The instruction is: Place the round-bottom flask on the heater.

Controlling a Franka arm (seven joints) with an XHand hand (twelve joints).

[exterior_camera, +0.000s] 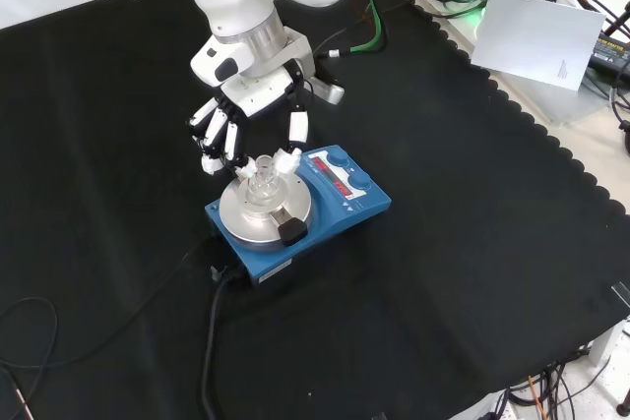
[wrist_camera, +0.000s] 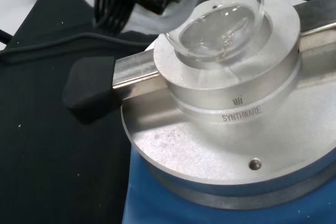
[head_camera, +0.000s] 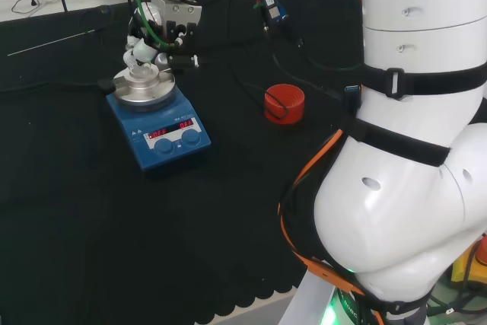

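On the heater, the round-bottom flask is being seated in the well of the metal block, its clear bulb apparently empty. Above the heater, the flask's neck is being pinched by the curled fingers of the hand.

One heater: blue base, round metal top plate, two knobs on its front panel.

One round-bottom flask, clear glass, sitting in the metal block on the plate.

One black-tipped handle sticking out from that block.

One red ribbed ring stand on the cloth, well apart from the heater.

One hand at the flask's neck.

One black cloth over the bench.

One black cable running from the heater across the cloth.
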